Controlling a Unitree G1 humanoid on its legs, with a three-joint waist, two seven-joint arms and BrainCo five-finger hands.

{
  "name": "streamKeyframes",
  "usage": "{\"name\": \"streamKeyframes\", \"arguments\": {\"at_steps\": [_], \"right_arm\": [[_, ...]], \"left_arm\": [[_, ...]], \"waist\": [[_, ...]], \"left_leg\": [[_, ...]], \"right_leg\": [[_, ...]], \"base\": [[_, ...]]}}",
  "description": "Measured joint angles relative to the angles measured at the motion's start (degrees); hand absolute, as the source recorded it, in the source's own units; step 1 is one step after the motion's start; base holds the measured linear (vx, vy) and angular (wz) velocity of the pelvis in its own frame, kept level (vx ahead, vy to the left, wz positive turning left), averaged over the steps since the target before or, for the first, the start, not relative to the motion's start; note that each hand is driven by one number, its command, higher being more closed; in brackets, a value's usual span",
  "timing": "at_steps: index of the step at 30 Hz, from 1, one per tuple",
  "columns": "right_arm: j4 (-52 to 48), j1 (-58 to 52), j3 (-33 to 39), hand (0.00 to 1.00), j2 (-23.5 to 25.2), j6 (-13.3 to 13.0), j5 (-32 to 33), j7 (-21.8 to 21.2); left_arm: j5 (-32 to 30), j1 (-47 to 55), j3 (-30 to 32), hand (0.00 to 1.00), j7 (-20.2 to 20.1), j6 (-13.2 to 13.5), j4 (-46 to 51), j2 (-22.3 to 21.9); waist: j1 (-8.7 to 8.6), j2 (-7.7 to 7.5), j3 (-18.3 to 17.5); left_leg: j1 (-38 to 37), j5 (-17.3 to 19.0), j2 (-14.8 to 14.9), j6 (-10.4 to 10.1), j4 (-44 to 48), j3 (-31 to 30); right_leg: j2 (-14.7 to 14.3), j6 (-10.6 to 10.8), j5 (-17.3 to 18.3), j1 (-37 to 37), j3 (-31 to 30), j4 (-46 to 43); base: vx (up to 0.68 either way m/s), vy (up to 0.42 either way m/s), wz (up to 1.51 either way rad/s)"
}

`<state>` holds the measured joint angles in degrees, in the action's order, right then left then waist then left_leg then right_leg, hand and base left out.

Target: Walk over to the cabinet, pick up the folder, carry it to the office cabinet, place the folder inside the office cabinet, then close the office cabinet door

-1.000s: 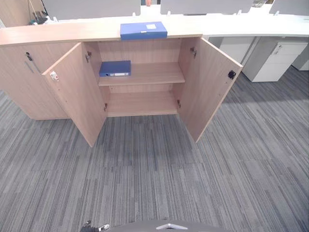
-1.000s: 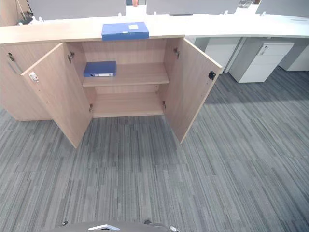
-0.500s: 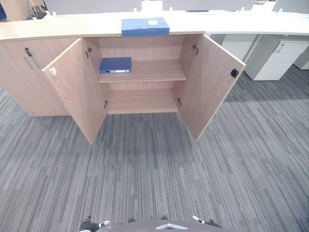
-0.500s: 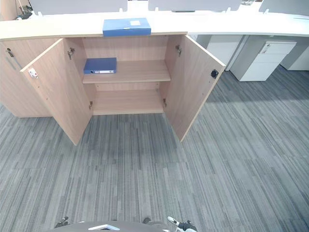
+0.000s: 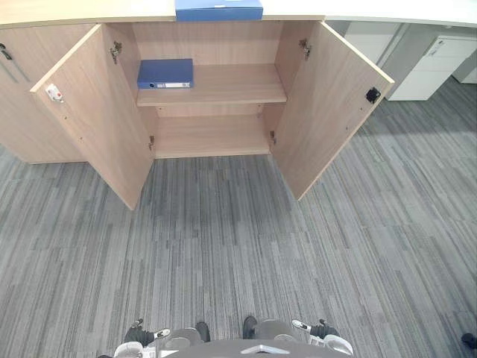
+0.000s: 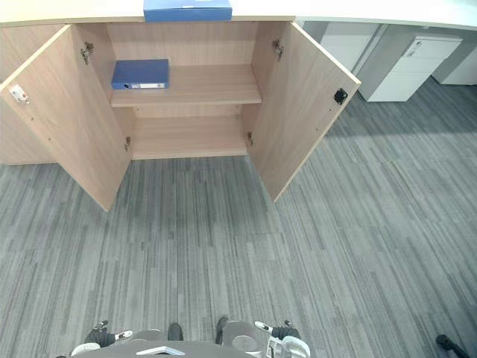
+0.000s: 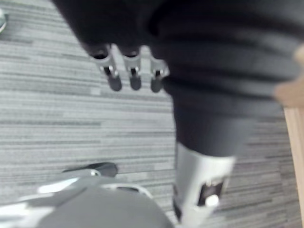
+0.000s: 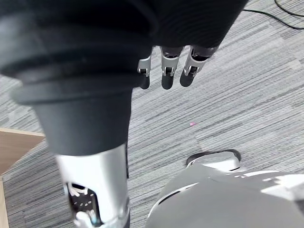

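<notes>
So the cabinet [image 5: 216,45] is standing wide open, one folder [image 5: 218,9] lying on top, a second folder [image 5: 165,73] sitting on its upper shelf [image 5: 235,86], and left hand [image 7: 134,76] and right hand [image 8: 166,76] are hanging slack-fingered, empty, over the carpet [image 5: 223,246].

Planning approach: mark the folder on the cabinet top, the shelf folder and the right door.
top folder [image 5: 218,9], left eye view, cover.
shelf folder [image 5: 165,71], left eye view, cover.
right door [image 5: 324,104], left eye view, inner face.

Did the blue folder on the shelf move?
No. The blue folder lies at the upper shelf's left end as before; the camera moved, not it.
</notes>
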<state>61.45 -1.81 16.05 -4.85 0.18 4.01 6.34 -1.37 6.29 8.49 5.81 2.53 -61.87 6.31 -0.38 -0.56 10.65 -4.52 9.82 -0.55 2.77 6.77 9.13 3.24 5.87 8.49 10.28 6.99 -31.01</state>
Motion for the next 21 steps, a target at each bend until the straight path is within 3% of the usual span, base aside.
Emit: {"name": "streamKeyframes", "arguments": {"at_steps": [3,5,8,9,10,11,12,13,14,15,17,19,21], "right_arm": [[-0.02,0.42,-0.05,0.00,-0.21,-0.06,0.09,0.03],[-0.07,0.61,-0.14,0.00,-0.23,-0.33,0.09,0.03],[-0.21,0.82,-0.25,0.00,-0.27,-0.31,0.10,0.03],[-0.24,0.22,-0.21,0.00,-0.16,-0.41,0.15,0.05],[-0.26,-0.05,-0.18,0.00,-0.12,-0.43,0.15,0.04],[-0.30,0.01,-0.09,0.00,-0.61,-0.37,0.13,0.02],[-0.89,-0.01,-0.02,0.00,-0.94,-0.42,0.07,0.03],[-1.57,-0.05,-0.01,0.00,-1.00,-0.43,0.07,0.05],[-3.17,-0.30,0.01,0.00,-1.15,-0.43,0.11,0.07],[-3.68,-0.46,-0.01,0.00,-1.34,-0.35,0.12,0.12],[-4.83,-1.58,-0.22,0.00,-1.30,-0.33,0.23,0.13],[-5.73,-1.82,-0.25,0.00,-0.94,-0.28,0.33,0.19],[-6.66,-1.67,-0.09,0.00,-0.37,-0.23,0.55,0.19]], "left_arm": [[0.02,-0.58,0.09,0.00,0.14,-0.04,-0.02,0.15],[0.02,-1.16,0.08,0.00,0.14,-0.05,-0.04,0.09],[-0.02,-1.81,-0.01,0.00,0.11,-0.06,-0.07,0.20],[-0.04,-1.45,0.00,0.00,0.10,-0.06,-0.13,0.19],[-0.05,-1.23,0.20,0.00,0.10,-0.02,-0.08,0.10],[-0.06,-1.29,0.66,0.00,0.16,0.00,-0.12,-0.64],[-0.17,-1.37,1.31,0.00,-0.04,0.36,0.17,-1.58],[-0.13,-1.41,2.00,0.00,-0.07,0.52,0.56,-2.25],[-0.11,-1.84,4.61,0.00,-0.02,0.66,0.85,-2.70],[-0.07,-1.95,5.80,0.00,-0.02,0.66,1.13,-3.18],[0.10,-1.65,8.48,0.00,-0.03,0.69,3.74,-4.32],[0.45,-2.21,9.09,0.00,0.00,0.98,5.05,-4.74],[1.29,-3.28,9.36,0.00,-0.02,1.44,5.22,-5.60]], "waist": [[-0.36,-0.47,0.31],[-1.24,-0.23,0.44],[-2.13,-0.12,0.49],[-2.34,-0.22,0.51],[-2.55,-0.27,0.44],[-2.94,0.79,0.41],[-2.76,2.23,0.23],[-2.71,2.46,0.41],[-3.01,3.23,0.96],[-2.96,3.61,1.38],[-1.30,3.65,1.78],[-0.28,2.95,2.16],[0.16,3.07,2.04]], "left_leg": [[-2.98,0.98,0.30,0.19,-1.09,-0.73],[-4.70,1.33,1.63,-0.47,-2.80,-1.77],[-6.24,2.63,3.05,-2.82,-4.14,-3.22],[-8.00,3.99,3.10,-4.86,-4.51,-4.29],[-9.03,4.54,3.10,-5.63,-4.79,-4.55],[-10.70,5.48,4.69,-7.01,-4.20,-4.68],[-8.23,5.81,6.01,-7.93,1.25,-4.26],[-6.29,6.09,6.35,-8.46,5.65,-4.11],[-0.01,6.16,8.39,-9.28,19.96,-3.76],[2.94,5.92,9.68,-9.77,27.27,-3.43],[9.43,5.92,15.15,-9.85,46.16,-0.10],[13.15,6.28,16.28,-9.19,48.41,2.17],[17.29,6.48,16.42,-8.80,45.03,4.58]], "right_leg": [[1.62,-0.82,5.29,2.62,3.77,-4.86],[1.06,-1.26,5.68,4.99,5.86,-0.90],[-0.59,-3.33,1.08,7.58,5.88,8.50],[-0.38,-4.48,-1.98,7.54,5.11,10.71],[-0.19,-4.80,-3.22,7.09,4.82,11.01],[-0.92,-6.15,-4.30,6.22,5.57,9.21],[-1.61,-7.19,-2.62,5.53,6.60,9.37],[-1.72,-7.60,-1.95,5.08,6.81,9.48],[-2.26,-7.86,-0.94,2.82,7.43,10.83],[-2.89,-8.05,-0.74,0.84,7.65,11.71],[-4.70,-8.89,0.19,-6.62,8.15,14.51],[-4.79,-9.36,1.05,-11.08,8.03,16.77],[-4.78,-9.04,1.39,-13.74,8.00,19.59]], "base": [[0.21,0.022,0.08],[0.27,-0.056,0.27],[0.34,-0.136,0.34],[0.31,-0.170,0.44],[0.43,-0.243,0.54],[0.54,-0.318,0.42],[0.45,-0.266,0.30],[0.51,-0.335,0.30],[0.34,-0.231,0.26],[0.52,-0.326,0.23],[0.41,-0.224,-0.05],[0.33,-0.170,-0.05],[0.27,-0.091,-0.06]]}}
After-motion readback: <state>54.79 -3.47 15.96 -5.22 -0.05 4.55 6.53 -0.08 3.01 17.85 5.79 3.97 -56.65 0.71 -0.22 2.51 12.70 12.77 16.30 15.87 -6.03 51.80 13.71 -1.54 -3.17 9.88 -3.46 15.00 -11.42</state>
